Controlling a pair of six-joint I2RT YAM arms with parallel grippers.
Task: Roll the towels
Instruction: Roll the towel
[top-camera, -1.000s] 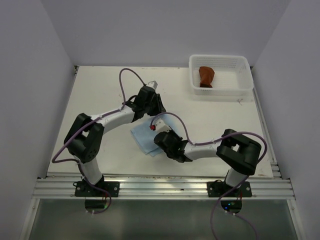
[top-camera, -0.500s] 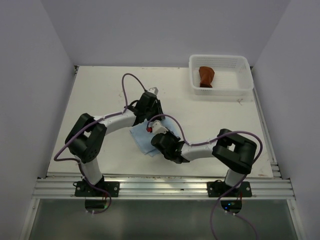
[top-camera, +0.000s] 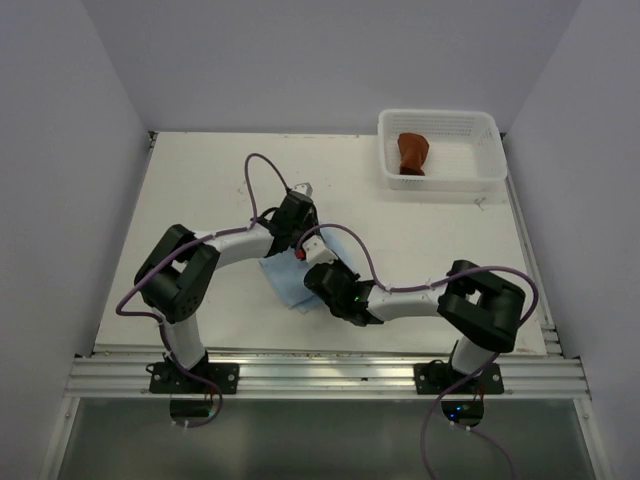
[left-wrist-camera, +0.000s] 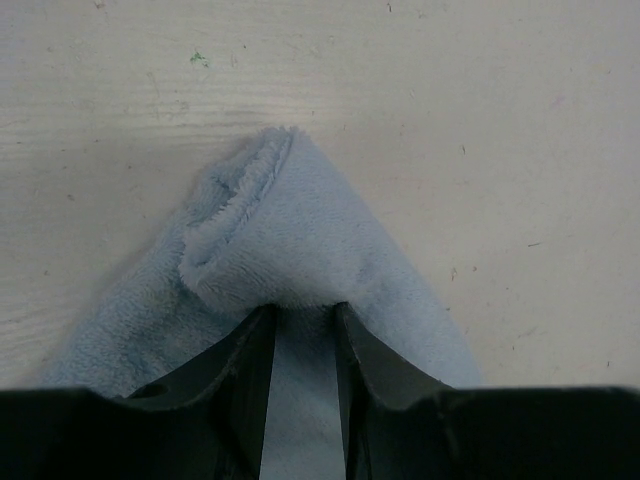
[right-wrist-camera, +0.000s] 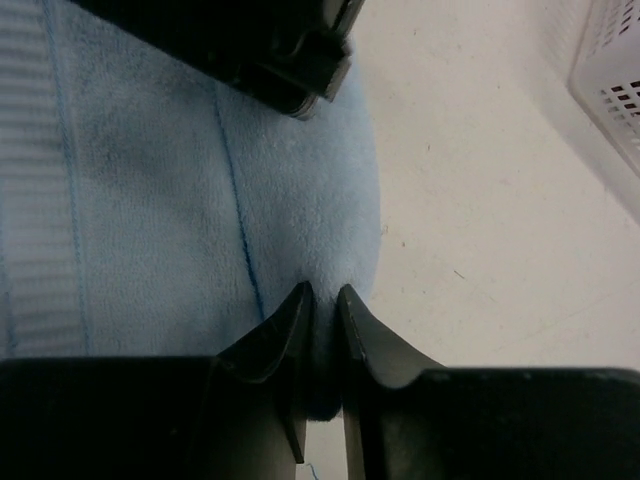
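Note:
The light blue towel (top-camera: 283, 283) lies between both arms in the top view, partly folded over itself. My left gripper (left-wrist-camera: 305, 308) is shut on a thick rolled fold of that towel (left-wrist-camera: 290, 230), and sits at the towel's far edge (top-camera: 298, 238). My right gripper (right-wrist-camera: 322, 290) pinches the towel's right edge (right-wrist-camera: 150, 200) in a narrow gap between its fingers, and lies at the towel's near right side (top-camera: 320, 268). The rust brown-red towel (top-camera: 412, 153) lies bunched in the white basket (top-camera: 492, 152).
The white mesh basket stands at the back right corner; its wall (right-wrist-camera: 612, 80) shows in the right wrist view. The left gripper's black body (right-wrist-camera: 250, 40) hangs close above the right fingers. Purple cables (top-camera: 262, 170) loop over both arms. Walls close in the table.
The left gripper has come nearer and lower over the towel's far edge. The right gripper has barely moved, and the two grippers are closer together.

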